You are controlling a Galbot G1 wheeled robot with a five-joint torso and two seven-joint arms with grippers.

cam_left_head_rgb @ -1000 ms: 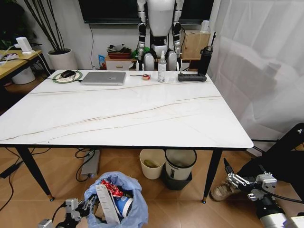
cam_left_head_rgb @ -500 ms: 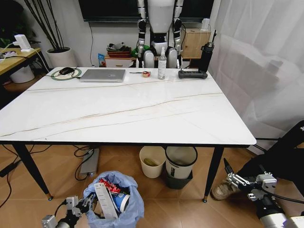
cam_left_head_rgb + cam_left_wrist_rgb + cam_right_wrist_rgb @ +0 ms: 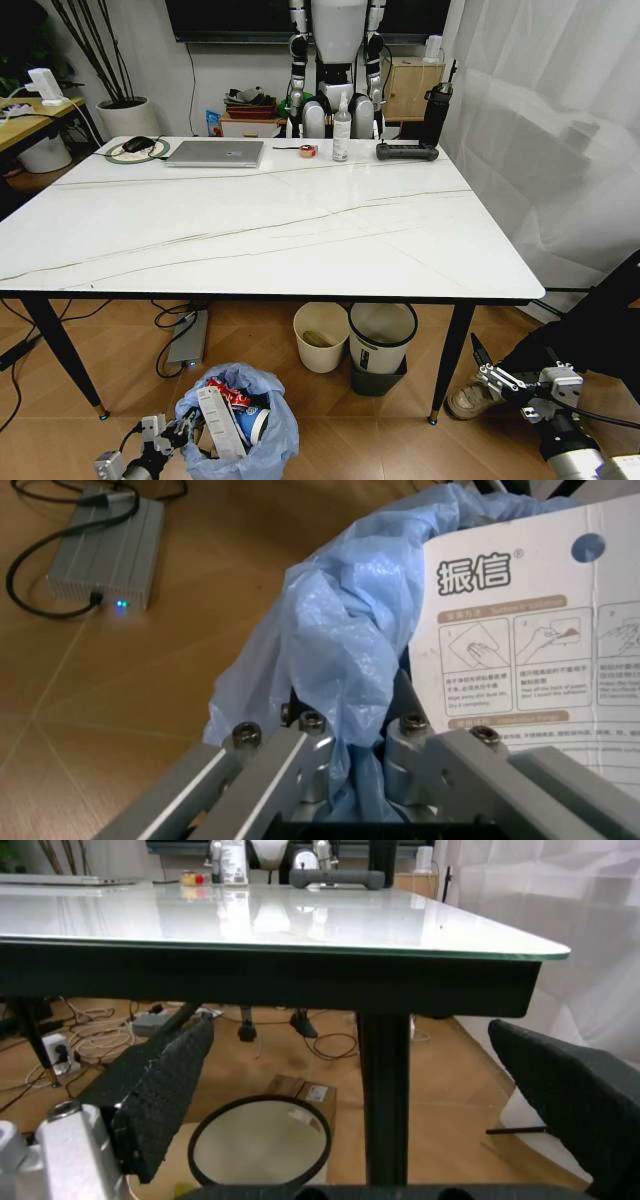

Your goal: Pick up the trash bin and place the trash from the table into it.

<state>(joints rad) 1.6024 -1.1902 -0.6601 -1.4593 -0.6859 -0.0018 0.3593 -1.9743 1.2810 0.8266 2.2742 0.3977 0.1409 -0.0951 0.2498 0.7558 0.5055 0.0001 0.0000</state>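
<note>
While the trash bin (image 3: pixel 245 428) hangs above the wood floor (image 3: pixel 380 440) in front of the tabletop (image 3: pixel 250 225), the left gripper (image 3: pixel 170 436) is clamped on its rim at the bin's left side. Left wrist view: metal jaws pinched shut on the bunched, crinkled light-blue translucent bag (image 3: pixel 340 637), bolt heads visible along the finger links. Bin is stuffed with trash (image 3: pixel 232 410): a flat white card packet (image 3: pixel 530 622) with printed instruction panels standing upright against the bag, a crushed red can (image 3: pixel 230 393), a blue-white cup (image 3: pixel 252 424). Rest of the contents is buried and hard to make out; the bin's bottom is cut off by the frame edge.

Tabletop is a glossy white marble-look slab with thin dark veins, thin black edge, slim black tapered legs. At its far edge: grey laptop (image 3: pixel 216 153), spray bottle (image 3: pixel 342 128), small tape roll (image 3: pixel 308 151), black device (image 3: pixel 406 152), dark mouse on a round mat (image 3: pixel 138 146). Under the tabletop stand a cream plastic bin (image 3: pixel 320 336) and a black-rimmed white bin (image 3: pixel 380 338), touching side by side. Grey box with cables (image 3: pixel 105 551) lies on the floor near the lined bin.

Right gripper (image 3: pixel 498 378) hangs low at the right, off the tabletop's corner, jaws spread open with nothing between them; right wrist view shows its dark textured pads (image 3: pixel 160 1087) wide apart, facing the table leg (image 3: pixel 385 1095).
</note>
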